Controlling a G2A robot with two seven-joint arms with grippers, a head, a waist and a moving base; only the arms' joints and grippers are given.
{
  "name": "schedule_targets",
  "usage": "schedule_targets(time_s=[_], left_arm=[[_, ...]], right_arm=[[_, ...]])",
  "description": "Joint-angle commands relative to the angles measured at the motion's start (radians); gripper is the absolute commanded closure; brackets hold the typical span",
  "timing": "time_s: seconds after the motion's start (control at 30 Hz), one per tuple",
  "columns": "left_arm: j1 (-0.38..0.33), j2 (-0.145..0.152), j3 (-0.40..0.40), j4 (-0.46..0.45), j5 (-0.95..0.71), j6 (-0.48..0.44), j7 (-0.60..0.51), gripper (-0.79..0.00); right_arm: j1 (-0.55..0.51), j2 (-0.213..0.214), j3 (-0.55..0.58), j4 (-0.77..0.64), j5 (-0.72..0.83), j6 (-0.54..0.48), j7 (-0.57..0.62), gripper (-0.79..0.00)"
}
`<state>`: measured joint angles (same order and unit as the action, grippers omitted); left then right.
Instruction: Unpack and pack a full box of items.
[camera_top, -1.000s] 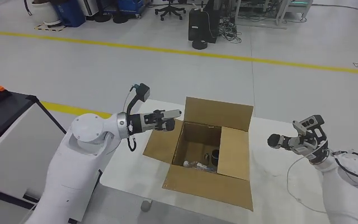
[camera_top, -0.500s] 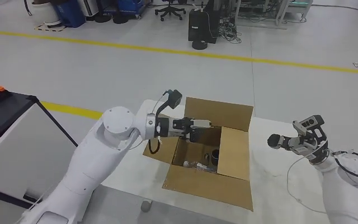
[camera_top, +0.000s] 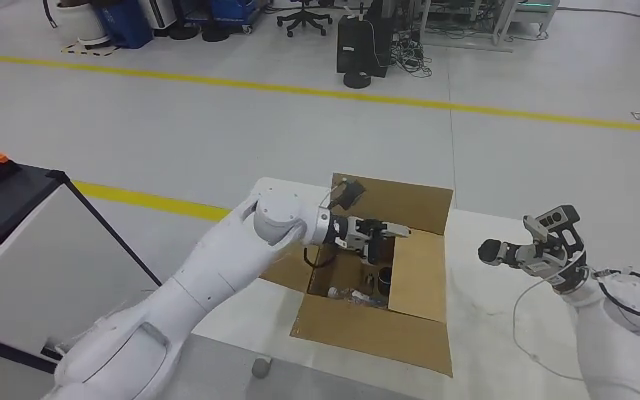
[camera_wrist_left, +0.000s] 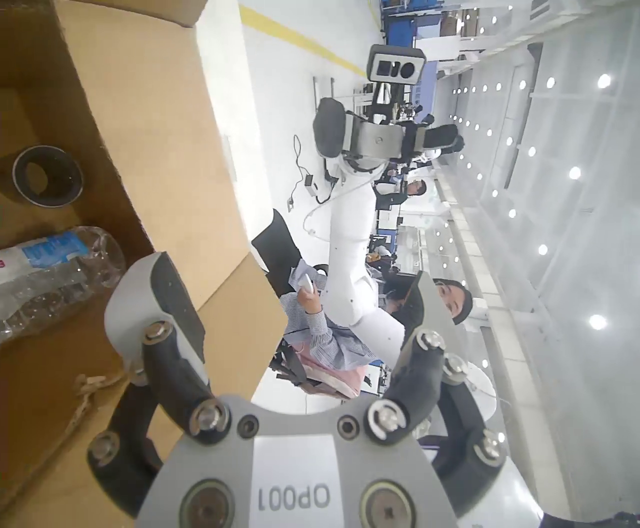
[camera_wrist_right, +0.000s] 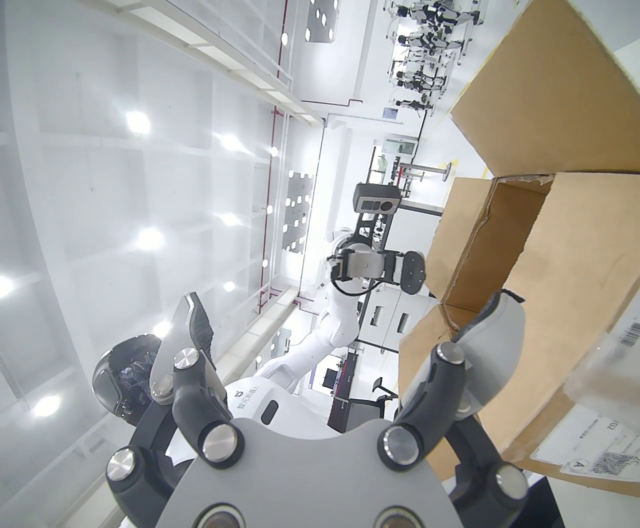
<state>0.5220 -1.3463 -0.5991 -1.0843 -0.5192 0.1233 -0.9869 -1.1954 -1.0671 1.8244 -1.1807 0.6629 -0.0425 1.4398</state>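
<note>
Unpacking seems hardly begun: a bottle and a dark cup lie inside the open box. The left pincer hangs open and empty over them; the right pincer, open too, is well aside.

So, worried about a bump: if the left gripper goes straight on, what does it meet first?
Likely the raised side flap of the brown cardboard box, just ahead of the left gripper, though depth is unclear.
</note>
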Motion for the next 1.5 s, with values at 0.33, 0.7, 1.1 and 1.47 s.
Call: schedule_targets(time_s=[0.33,0.7,1.1,1.47], left_arm=[[-0.026,-0.044,0.034,0.107,-0.067,-0.020,-0.056,-0.785],[-0.016,-0.048,0.042,0.086,-0.060,-0.008,-0.049,-0.785],[-0.017,-0.106,0.088,0.199,-0.036,0.010,-0.005,-0.785],[-0.028,-0.159,0.109,0.319,-0.009,0.012,0.027,-0.785]], right_arm=[[0.000,0.000,0.000,0.000,0.000,0.000,0.000,-0.785],[0.000,0.000,0.000,0.000,0.000,0.000,0.000,-0.785],[0.000,0.000,0.000,0.000,0.000,0.000,0.000,-0.785],[0.000,0.000,0.000,0.000,0.000,0.000,0.000,-0.785]])
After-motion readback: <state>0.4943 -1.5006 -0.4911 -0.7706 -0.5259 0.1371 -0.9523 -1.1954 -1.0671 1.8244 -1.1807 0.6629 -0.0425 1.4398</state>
